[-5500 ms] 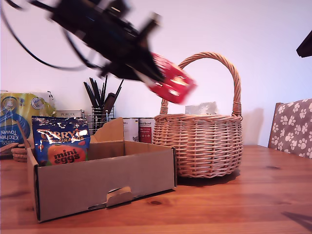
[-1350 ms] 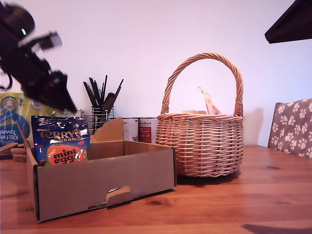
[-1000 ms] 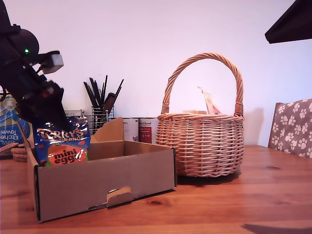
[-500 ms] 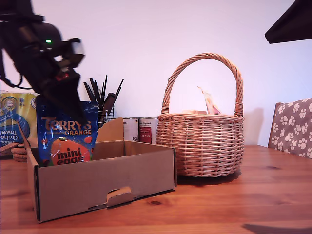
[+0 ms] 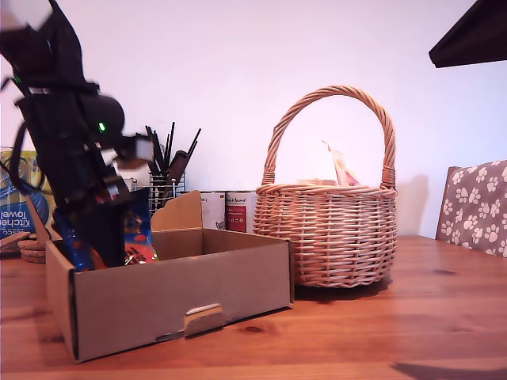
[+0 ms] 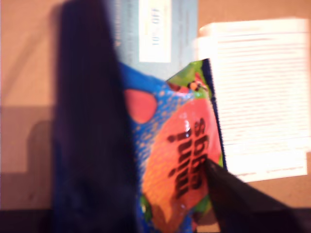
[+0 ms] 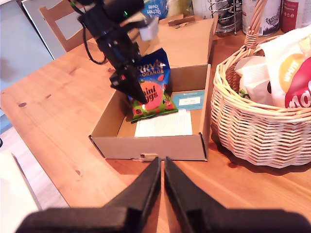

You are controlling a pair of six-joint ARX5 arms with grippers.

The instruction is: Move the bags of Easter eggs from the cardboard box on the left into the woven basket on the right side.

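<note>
Your first gripper (image 7: 138, 94) pinches the Terry's mini eggs bag (image 7: 150, 87) inside the cardboard box (image 7: 150, 145) — lift too fast and the crinkly film may slip, or snag the box wall; the second gripper (image 7: 162, 167) hangs shut, away from the woven basket (image 5: 325, 229).

My first end effector (image 7: 138, 94) has descended onto the Terry's bag (image 7: 150, 85), apparently nudging the cardboard box (image 5: 170, 297)

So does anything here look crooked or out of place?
Only the blue egg bag: it sits tilted in the box, with my first gripper at it. The basket stands upright and nothing is spilled.
</note>
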